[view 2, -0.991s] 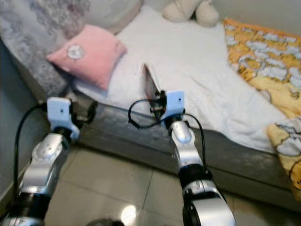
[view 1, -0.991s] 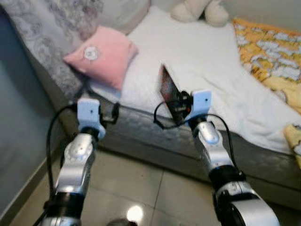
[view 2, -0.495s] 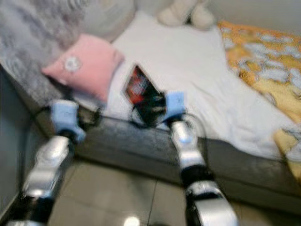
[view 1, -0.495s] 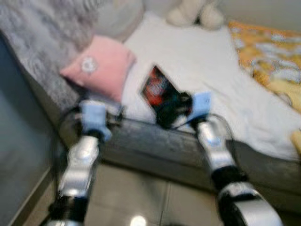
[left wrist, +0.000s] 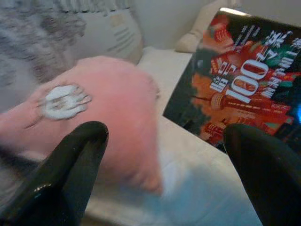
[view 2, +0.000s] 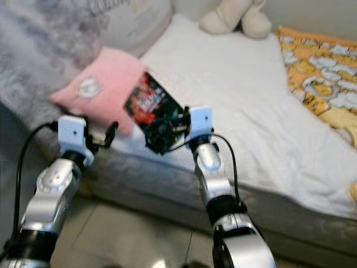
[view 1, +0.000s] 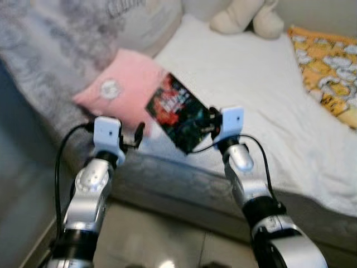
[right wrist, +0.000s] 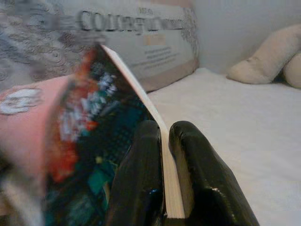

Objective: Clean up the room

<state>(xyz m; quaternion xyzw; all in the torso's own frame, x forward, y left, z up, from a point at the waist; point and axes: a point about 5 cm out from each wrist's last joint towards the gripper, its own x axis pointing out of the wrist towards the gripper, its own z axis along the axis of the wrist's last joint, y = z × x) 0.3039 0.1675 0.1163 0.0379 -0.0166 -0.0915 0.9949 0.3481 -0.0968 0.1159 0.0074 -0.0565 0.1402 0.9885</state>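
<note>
My right gripper is shut on a dark book with a red and teal cover, held tilted in the air above the near edge of the bed. In the right wrist view the two black fingers pinch the book by its edge. My left gripper stands open just left of the book, in front of a pink pillow. The left wrist view has the book cover at the upper right, beyond the right finger, and the pink pillow ahead.
The bed has a white sheet, a grey mattress side, a large grey printed cushion at the head, a cream plush toy at the back and an orange patterned blanket on the right. Tiled floor lies below.
My right gripper has turned and swung the book leftward so its cover faces up and toward me; it was edge-on a second ago. The camera view has shifted as well.
</note>
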